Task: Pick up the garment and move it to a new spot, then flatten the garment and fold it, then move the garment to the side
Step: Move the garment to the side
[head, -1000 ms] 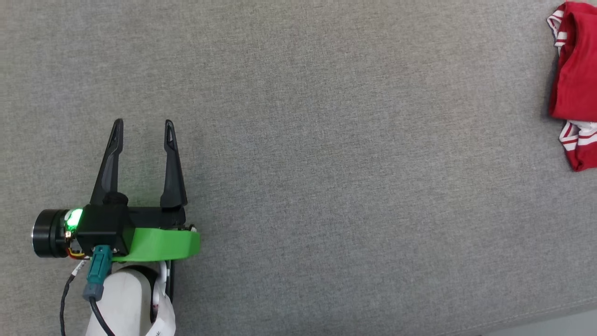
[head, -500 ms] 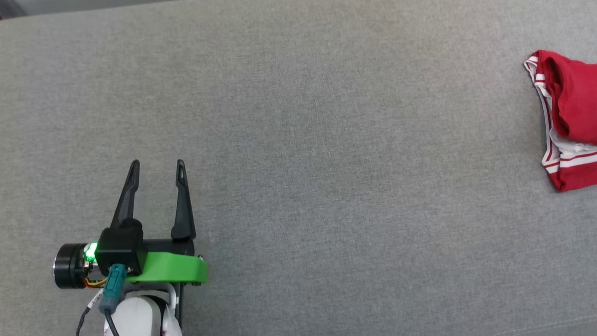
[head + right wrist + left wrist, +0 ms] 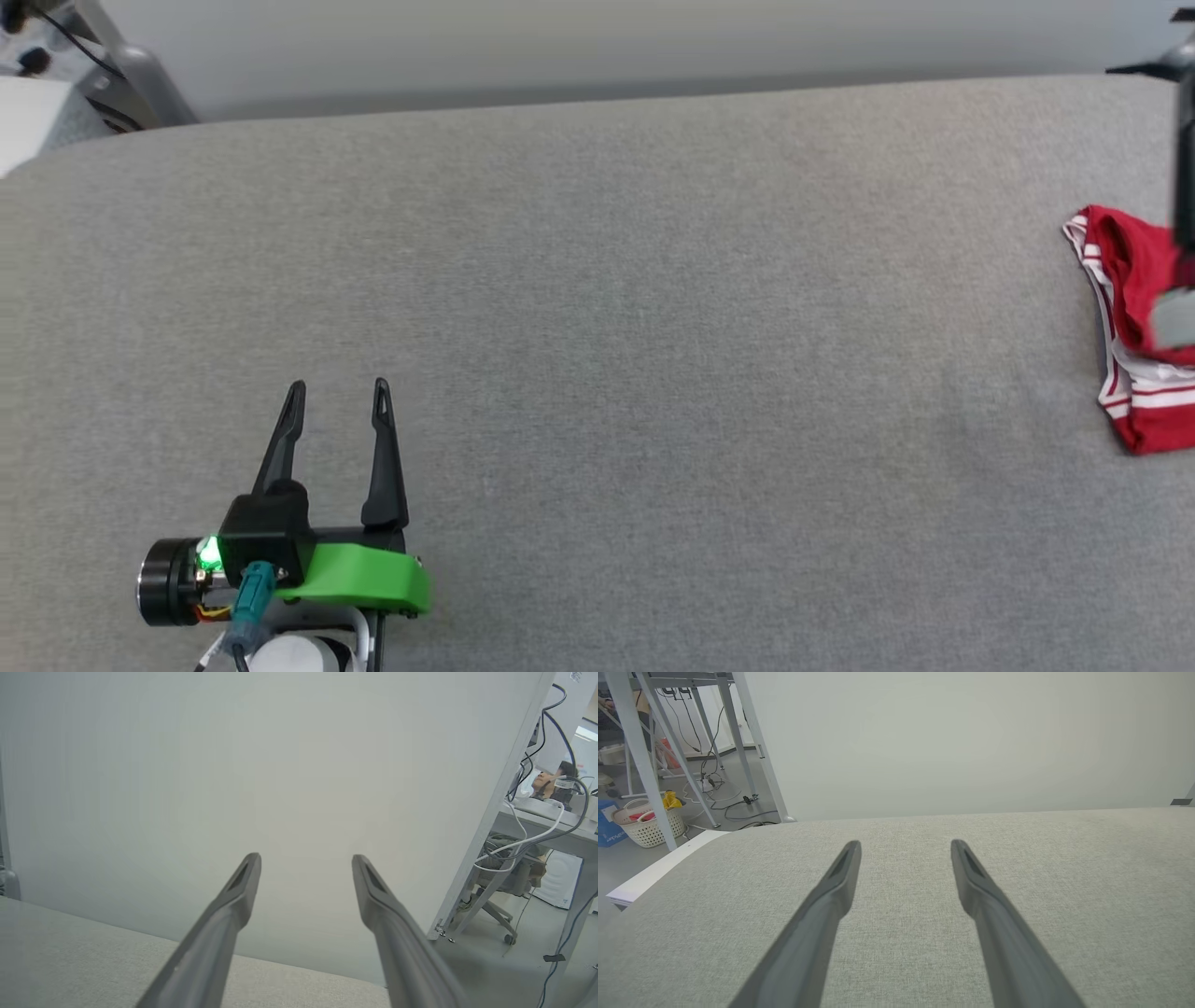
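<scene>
Fingers wide apart on both: left gripper spread and empty, right gripper likewise, nothing btwn. Garment lies folded at far right of grey padded surface, red w/ red-white striped trim, cut by frame edge. A blurred dark shape overlaps its right part; can't tell what. Left gripper sits low-left over the surface, well apart from garment. Right gripper points at a pale wall beyond surface edge.
</scene>
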Motion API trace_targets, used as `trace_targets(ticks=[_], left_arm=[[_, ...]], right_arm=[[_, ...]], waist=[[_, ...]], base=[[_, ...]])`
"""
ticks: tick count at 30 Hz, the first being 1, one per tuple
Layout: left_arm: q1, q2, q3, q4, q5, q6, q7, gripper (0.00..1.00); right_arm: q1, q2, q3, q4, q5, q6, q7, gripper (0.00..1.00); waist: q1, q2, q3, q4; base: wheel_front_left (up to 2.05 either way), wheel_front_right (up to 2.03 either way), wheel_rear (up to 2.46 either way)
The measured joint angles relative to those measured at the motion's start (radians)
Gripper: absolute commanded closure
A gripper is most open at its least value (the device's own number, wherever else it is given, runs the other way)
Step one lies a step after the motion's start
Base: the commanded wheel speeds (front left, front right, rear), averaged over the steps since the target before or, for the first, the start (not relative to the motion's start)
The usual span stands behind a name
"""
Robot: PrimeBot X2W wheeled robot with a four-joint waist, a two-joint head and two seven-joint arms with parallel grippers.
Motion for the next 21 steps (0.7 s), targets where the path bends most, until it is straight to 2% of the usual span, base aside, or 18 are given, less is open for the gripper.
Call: trace_targets(ticks=[5, 13, 21], left_arm=[[0.015, -0.003, 0.002, 0.016, -0.007, 0.000, 0.000, 0.00], [0.023, -0.006, 0.011, 0.033, -0.007, -0.003, 0.000, 0.00], [0.030, -0.007, 0.010, 0.051, -0.007, -0.013, 0.000, 0.00]], right_arm=[[0.132, 0.108, 0.016, -0.089, -0.014, 0.000, 0.000, 0.00], [0.317, 0.237, 0.072, -0.107, -0.010, 0.000, 0.000, 0.00], [0.420, 0.298, 0.071, -0.103, -0.011, 0.000, 0.000, 0.00]], waist=[[0.0000, 0.0000, -0.042, 0.033], [0.0000, 0.0000, -0.092, 0.080], [0.0000, 0.0000, -0.116, 0.099]], base=[[0.00, 0.00, 0.00], [0.00, 0.00, 0.00], [0.00, 0.00, 0.00]])
